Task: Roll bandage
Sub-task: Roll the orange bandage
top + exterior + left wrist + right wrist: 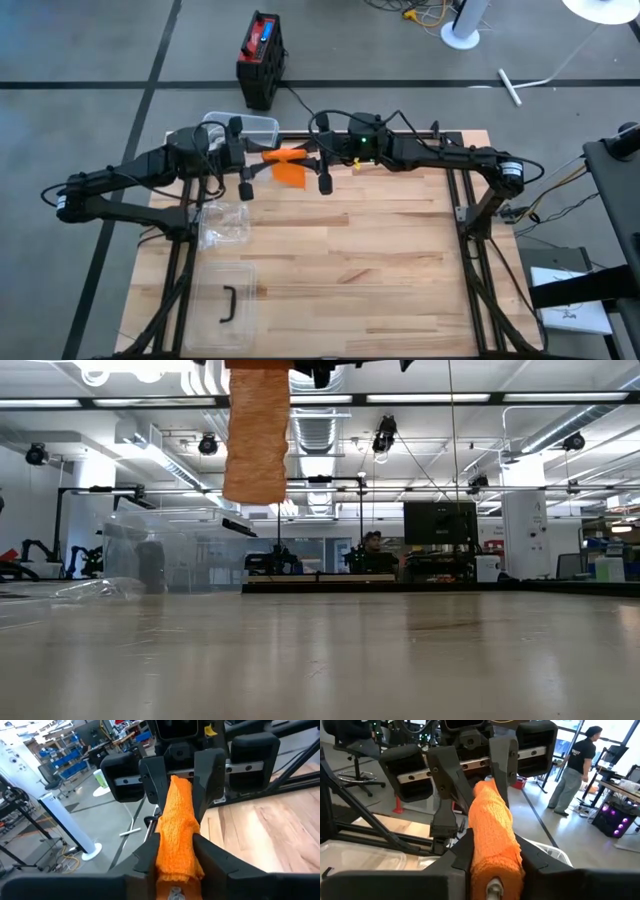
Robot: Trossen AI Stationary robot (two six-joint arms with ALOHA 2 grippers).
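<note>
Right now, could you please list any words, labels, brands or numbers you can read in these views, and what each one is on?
None can be read.
The black T-shirt of the person in the right wrist view bears a pale mark, too blurred to read.
The orange bandage carries no print.

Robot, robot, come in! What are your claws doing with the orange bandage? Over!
Left gripper and right gripper both shut on orange bandage, held above table. Loose end hanging. Nothing blocking.

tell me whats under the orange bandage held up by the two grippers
Only bare wooden table lies under the orange bandage, which hangs clear between the left gripper and right gripper. Nothing there is covered.
</note>
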